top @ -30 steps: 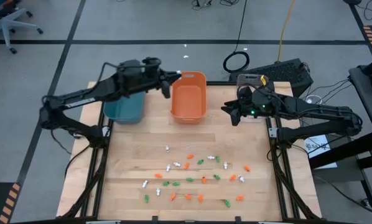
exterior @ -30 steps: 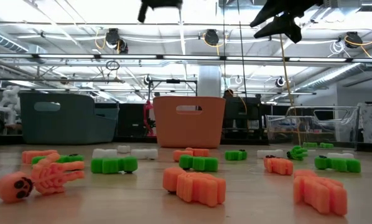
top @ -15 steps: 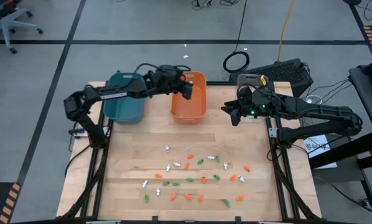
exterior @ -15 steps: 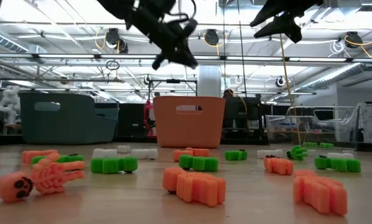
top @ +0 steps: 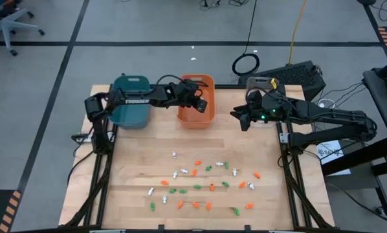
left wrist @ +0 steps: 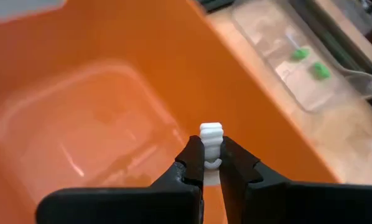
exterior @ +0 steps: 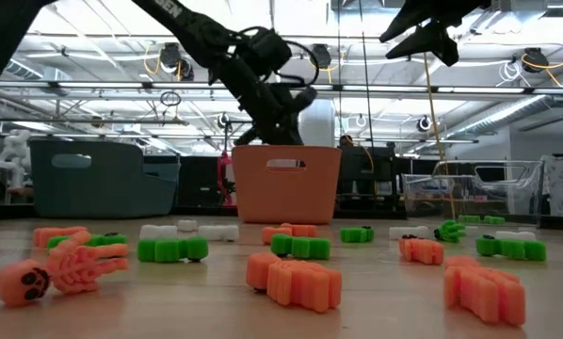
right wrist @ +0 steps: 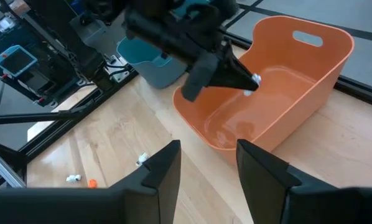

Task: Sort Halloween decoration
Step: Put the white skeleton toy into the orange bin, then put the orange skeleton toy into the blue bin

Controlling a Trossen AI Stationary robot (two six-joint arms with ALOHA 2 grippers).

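Note:
My left gripper (top: 200, 102) hangs over the inside of the orange bin (top: 206, 111) at the table's far middle, shut on a small white ribbed trinket (left wrist: 211, 135). It also shows in the right wrist view (right wrist: 251, 79) above the bin (right wrist: 310, 93). My right gripper (top: 235, 115) is open and empty, held high to the right of the orange bin. Many tiny orange, white and green trinkets (top: 200, 181) lie on the wooden table's near half. A teal bin (top: 130, 110) stands left of the orange one. My left gripper pinches the white trinket's lower part (left wrist: 211, 158) between its two fingertips. The trinket's ribbed end (left wrist: 211, 130) sticks out past the tips. It is lifted clear, above the orange bin's floor. The fingers slant down into the bin from the table's left.
A clear bin with green trinkets (left wrist: 304, 62) stands right of the orange bin, partly under my right arm. A black box and cables lie beyond the table's far right corner. Trinkets lie close in the low view (exterior: 296, 278).
My left gripper has moved slightly toward the table's right from high near the orange bin's left side and has come down over the orange bin's inside, still shut. My right arm has kept still.

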